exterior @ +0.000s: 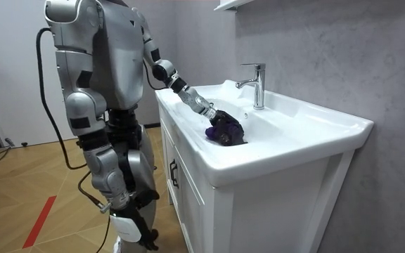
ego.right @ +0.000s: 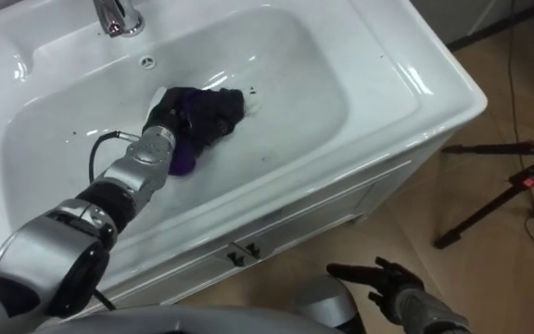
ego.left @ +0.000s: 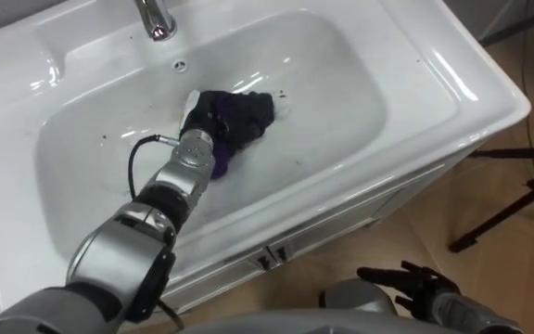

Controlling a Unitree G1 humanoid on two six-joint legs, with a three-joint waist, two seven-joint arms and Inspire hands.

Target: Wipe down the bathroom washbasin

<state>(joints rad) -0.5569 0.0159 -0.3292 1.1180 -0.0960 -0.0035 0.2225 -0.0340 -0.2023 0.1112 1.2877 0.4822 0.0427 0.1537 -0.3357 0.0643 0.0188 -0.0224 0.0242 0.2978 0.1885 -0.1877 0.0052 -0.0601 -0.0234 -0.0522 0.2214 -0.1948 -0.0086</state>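
A white basin (ego.left: 341,74) is set in a vanity top, with a chrome tap (ego.left: 156,19) at its back. On the basin floor lies a bunched dark purple cloth (ego.left: 248,116), with a little white showing at its edges. My left hand (ego.left: 204,121) reaches down into the bowl and rests on the cloth's left part, fingers curled into it. A few dark specks (ego.left: 105,137) dot the bowl around the cloth. My right hand (ego.left: 411,278) hangs low in front of the cabinet, fingers spread and holding nothing. In the room view I stand at the vanity's front, leaning my left arm in.
An overflow hole (ego.left: 181,65) sits below the tap. White cabinet doors with small handles (ego.left: 272,255) are under the basin. A black tripod (ego.left: 517,199) stands on the wood floor to my right. A grey wall backs the vanity (exterior: 315,42).
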